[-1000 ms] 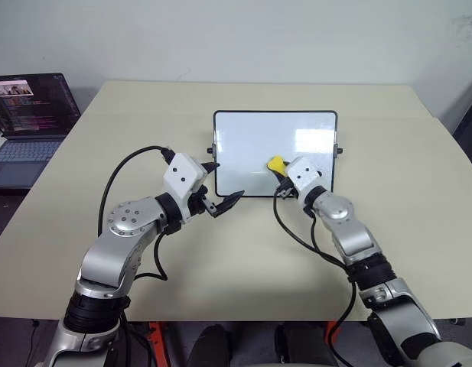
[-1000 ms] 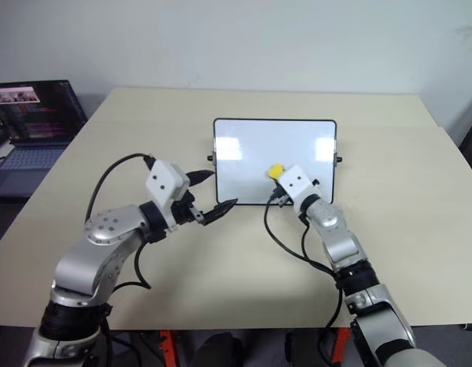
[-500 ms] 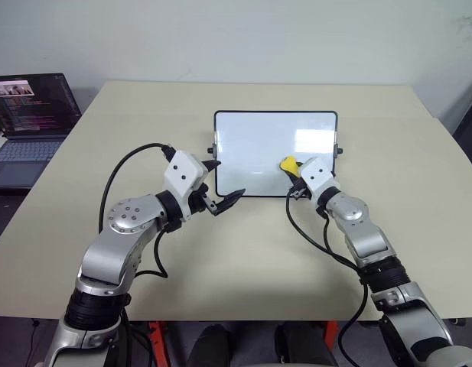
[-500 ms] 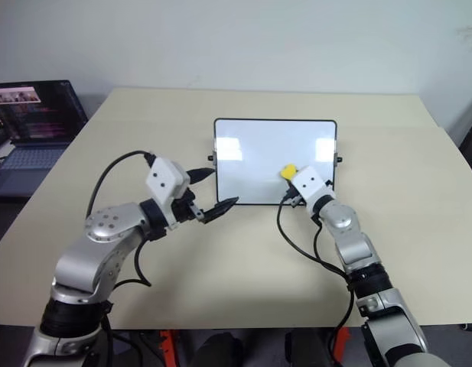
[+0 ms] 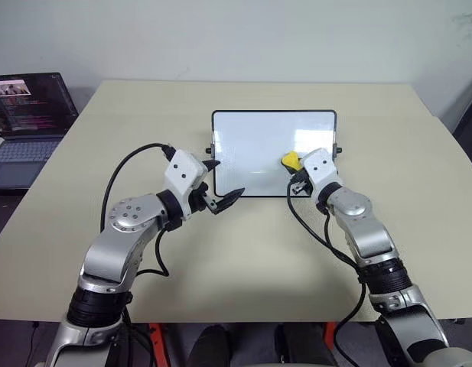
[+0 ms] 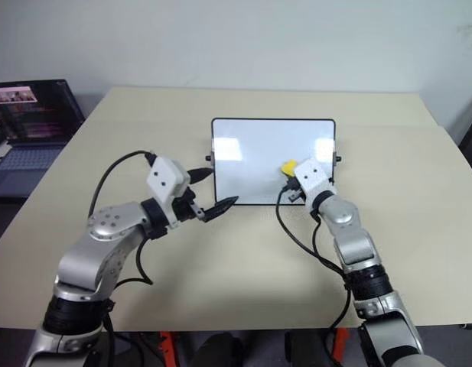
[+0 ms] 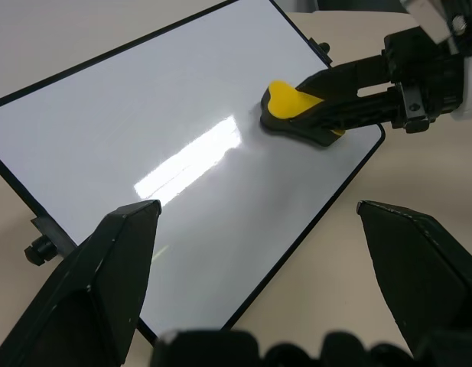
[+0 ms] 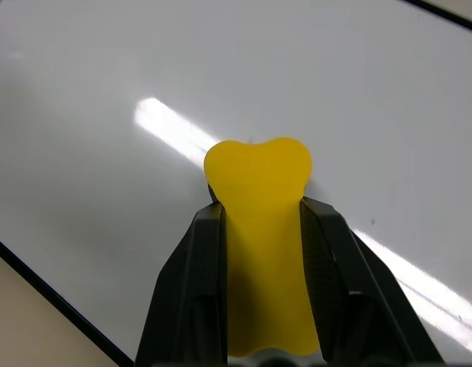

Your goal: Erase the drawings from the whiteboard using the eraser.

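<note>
The whiteboard (image 5: pixel 247 149) stands upright at the middle of the beige table. Its visible surface is plain glossy white, and no drawings are in view. My right gripper (image 5: pixel 295 167) is shut on the yellow eraser (image 5: pixel 290 160) over the board's right half. In the right wrist view the eraser (image 8: pixel 258 164) sticks out past the two black fingers (image 8: pixel 193 267) toward the white surface. My left gripper (image 5: pixel 225 180) is open with nothing in it, in front of the board's lower left corner. The left wrist view shows the eraser (image 7: pixel 285 103) and the board (image 7: pixel 144 115) beyond it.
An open laptop (image 5: pixel 25 115) with a lit screen sits off the table's far left. The beige table (image 5: pixel 243 260) reaches well past the board on every side. Black cables loop from both forearms above the tabletop.
My right gripper has carried the eraser to the right across the board and lifted slightly. The left gripper has kept its place.
</note>
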Robot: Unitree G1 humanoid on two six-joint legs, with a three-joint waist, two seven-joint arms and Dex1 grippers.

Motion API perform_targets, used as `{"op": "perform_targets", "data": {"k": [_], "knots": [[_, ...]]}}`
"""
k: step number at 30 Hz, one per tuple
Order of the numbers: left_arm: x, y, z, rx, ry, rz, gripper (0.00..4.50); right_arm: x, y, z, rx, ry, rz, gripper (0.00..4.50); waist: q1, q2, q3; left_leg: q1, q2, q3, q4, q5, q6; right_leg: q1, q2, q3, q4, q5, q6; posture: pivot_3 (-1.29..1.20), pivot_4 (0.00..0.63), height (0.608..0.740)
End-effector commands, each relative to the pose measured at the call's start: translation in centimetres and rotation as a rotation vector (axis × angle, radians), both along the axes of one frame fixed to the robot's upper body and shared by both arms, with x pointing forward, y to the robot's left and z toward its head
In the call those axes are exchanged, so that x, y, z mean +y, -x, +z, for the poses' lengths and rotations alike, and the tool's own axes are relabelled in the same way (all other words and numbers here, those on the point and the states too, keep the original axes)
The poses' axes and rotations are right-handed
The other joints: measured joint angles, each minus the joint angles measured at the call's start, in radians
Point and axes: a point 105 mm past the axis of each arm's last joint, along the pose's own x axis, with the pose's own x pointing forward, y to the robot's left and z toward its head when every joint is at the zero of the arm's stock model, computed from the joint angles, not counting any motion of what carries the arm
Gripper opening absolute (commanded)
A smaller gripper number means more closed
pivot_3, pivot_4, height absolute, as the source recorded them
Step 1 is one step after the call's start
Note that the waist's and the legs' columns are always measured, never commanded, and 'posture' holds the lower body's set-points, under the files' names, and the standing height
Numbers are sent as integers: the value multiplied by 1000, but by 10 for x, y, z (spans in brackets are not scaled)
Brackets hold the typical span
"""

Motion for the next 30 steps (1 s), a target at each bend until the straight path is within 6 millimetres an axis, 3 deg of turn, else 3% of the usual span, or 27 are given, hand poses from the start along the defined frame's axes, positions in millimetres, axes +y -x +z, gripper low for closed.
{"op": "perform_targets", "data": {"k": [1,14,22,30], "knots": [[-2,1,12,-59,8,-10,4500,-1,8,27,-55,-33,8,1102,0,0,0,0,0,0,0,0,0,0,0,0,-1,0,0,0,150,740],[-11,4,11,-48,27,-49,4500,-21,20,24,-10,-27,-42,1102,0,0,0,-1,0,0,-1,0,0,0,0,-1,-3,0,0,0,150,740],[-26,20,16,-19,80,-149,4500,-64,21,21,12,5,-162,1102,0,0,0,-1,0,0,-1,0,0,0,0,0,-3,0,0,0,150,740],[-35,39,11,60,71,-304,4500,-103,32,5,119,-15,-294,1102,-1,0,0,-1,0,0,-1,0,0,0,0,0,-3,0,0,0,150,740]]}}
